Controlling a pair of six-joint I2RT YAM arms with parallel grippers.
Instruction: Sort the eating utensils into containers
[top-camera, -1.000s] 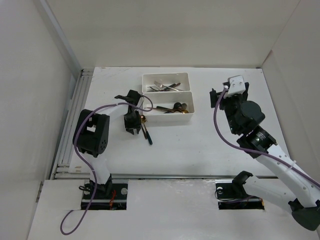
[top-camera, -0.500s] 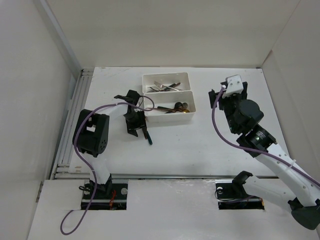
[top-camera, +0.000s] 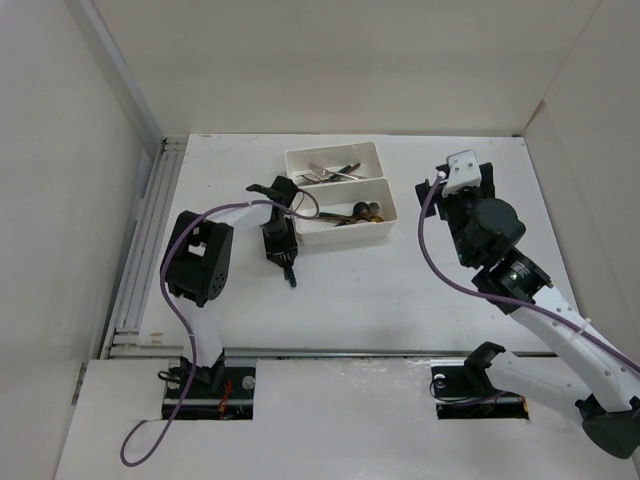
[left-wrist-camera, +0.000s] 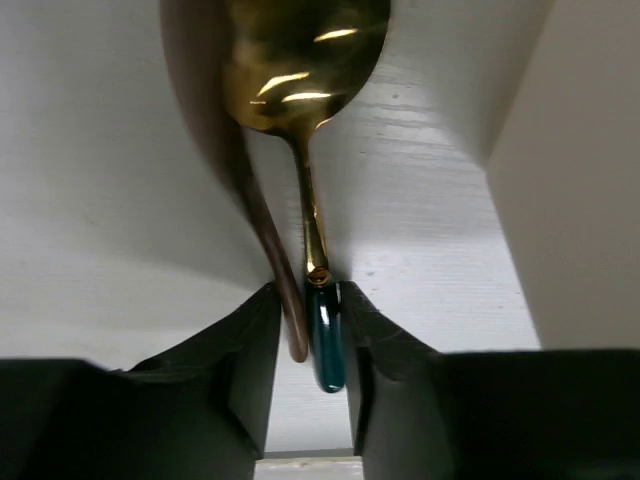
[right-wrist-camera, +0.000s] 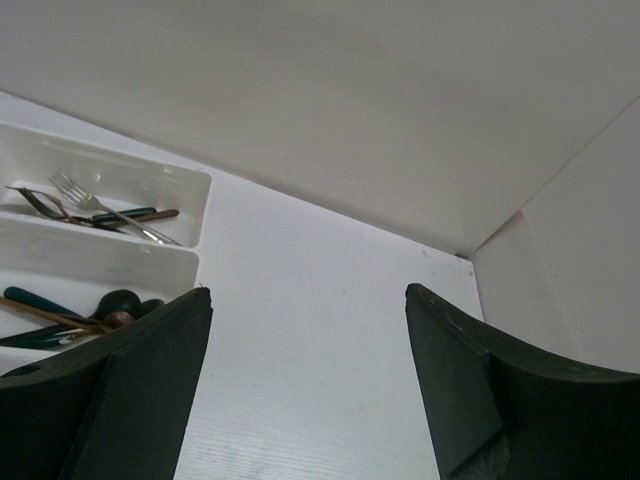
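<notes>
Inside left hand (left-wrist-camera: 310, 305) | gold spoon (left-wrist-camera: 300, 60) clamped at green handle | right hand (right-wrist-camera: 307, 295) spread apart

The left arm (top-camera: 195, 265) and right arm (top-camera: 520, 285) share glossy black joint housings and white links. A purple cable (top-camera: 235, 210) trails along each. A white box (top-camera: 462, 170) sits by the right hand (right-wrist-camera: 305, 390); its fingers (right-wrist-camera: 130, 390) are black.

Gold spoon (left-wrist-camera: 300, 60), green handle pinched in left claw (left-wrist-camera: 310, 297), above white table (left-wrist-camera: 100, 150)
</notes>
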